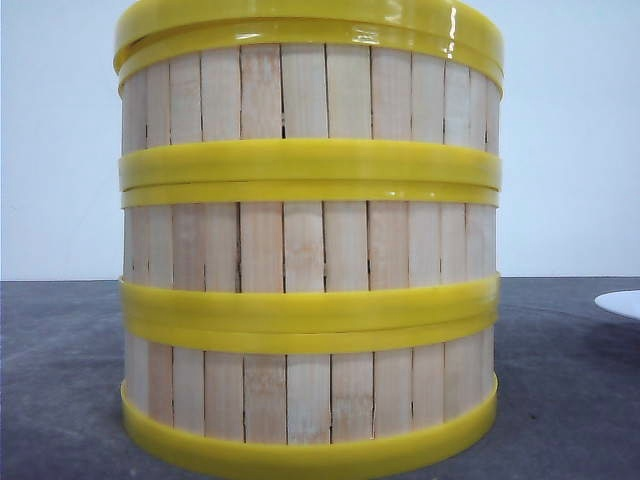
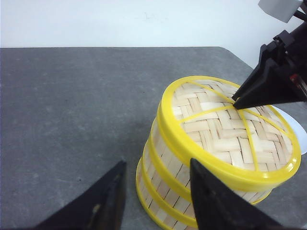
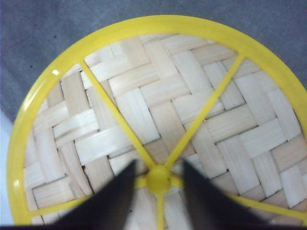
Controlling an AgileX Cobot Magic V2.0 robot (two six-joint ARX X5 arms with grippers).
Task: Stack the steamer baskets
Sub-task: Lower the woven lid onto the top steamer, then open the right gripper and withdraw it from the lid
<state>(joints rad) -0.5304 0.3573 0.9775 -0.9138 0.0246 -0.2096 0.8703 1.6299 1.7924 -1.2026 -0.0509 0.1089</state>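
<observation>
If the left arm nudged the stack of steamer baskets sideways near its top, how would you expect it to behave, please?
The stack of steamer baskets looks about as tall as it is wide, so a high push might tip it or slide the top basket off. The glossy yellow rims probably offer little friction. Slatted walls and a woven top suggest it is light.

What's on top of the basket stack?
The stack is capped by a woven lid with yellow spokes. The right gripper straddles its center knob. Inside stays hidden.

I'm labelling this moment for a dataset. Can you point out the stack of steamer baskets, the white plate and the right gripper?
stack of steamer baskets (image 1: 310,250), front view: slatted wall, middle tier.
white plate (image 1: 622,302), front view: visible edge at right.
right gripper (image 3: 158,181), right wrist view: between fingertips, over the yellow hub.
</observation>
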